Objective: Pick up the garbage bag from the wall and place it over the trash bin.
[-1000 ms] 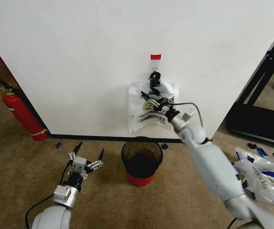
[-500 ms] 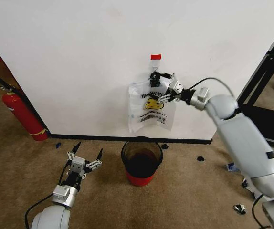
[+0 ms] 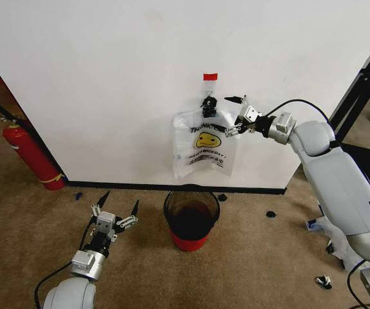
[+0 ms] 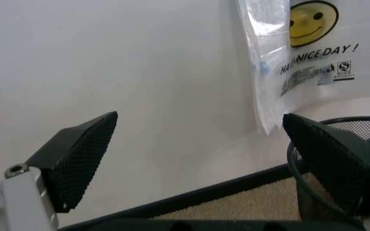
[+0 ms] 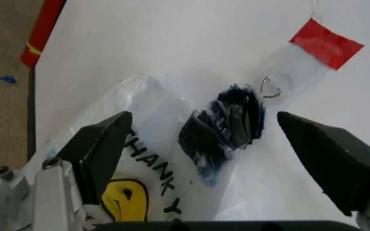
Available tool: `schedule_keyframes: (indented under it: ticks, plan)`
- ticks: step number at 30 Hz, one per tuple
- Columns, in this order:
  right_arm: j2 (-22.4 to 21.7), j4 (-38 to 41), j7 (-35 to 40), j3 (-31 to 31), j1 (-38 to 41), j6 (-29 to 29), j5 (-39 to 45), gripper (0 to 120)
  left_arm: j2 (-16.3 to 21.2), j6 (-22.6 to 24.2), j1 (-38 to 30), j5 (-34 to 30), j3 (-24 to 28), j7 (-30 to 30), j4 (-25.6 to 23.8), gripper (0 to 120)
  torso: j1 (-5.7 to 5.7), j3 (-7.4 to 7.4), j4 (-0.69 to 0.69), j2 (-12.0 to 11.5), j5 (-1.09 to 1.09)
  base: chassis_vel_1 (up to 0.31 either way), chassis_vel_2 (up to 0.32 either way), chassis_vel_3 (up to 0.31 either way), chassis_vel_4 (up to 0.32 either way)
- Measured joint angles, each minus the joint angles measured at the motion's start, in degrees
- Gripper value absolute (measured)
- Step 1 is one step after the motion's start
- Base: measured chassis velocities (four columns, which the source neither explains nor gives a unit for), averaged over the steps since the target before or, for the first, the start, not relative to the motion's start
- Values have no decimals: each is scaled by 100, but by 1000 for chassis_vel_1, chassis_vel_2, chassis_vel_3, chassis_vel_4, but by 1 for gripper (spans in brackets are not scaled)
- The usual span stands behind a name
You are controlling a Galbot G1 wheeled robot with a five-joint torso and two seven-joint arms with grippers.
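Note:
The garbage bag (image 3: pixel 203 147) hangs flat on the white wall (image 3: pixel 107 77) from a silver wire hook (image 3: pixel 209 103) under a red tape strip (image 3: pixel 210 76). Its bunched blue handles (image 5: pixel 227 125) are gathered at the hook. My right gripper (image 3: pixel 234 116) is open just right of the bag's top corner, jaws spread one above the other, and nothing is held. In the right wrist view its fingers (image 5: pixel 98 149) flank the handles, still short of them. The trash bin (image 3: pixel 191 215) stands on the carpet below the bag. My left gripper (image 3: pixel 116 207) hovers open, low and left of the bin.
A red fire extinguisher (image 3: pixel 30 154) leans at the wall's left end. A black frame (image 3: pixel 359 129) stands to the right of the wall. Small dark scraps (image 3: pixel 270 213) lie on the carpet near the baseboard (image 3: pixel 140 187).
My right gripper has lifted from in front of the bag's print, up and to the right, to beside the hook. The left arm has not moved.

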Motion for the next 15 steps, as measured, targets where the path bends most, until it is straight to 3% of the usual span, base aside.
schedule_keyframes:
  ticks: [9, 15]
  plan:
    - [142, -248, 138, -105, 112, 124, -208, 53, 0, -51, 83, 0, -25, -10, -47, 100, 0, 0, 1, 0, -1, 0, 0, 0, 0]
    - [207, -405, 155, -158, 219, 125, -215, 50, 14, -64, 109, -10, -41, -15, -62, 100, 0, 0, 1, 0, 0, 0, 0, 0, 0]
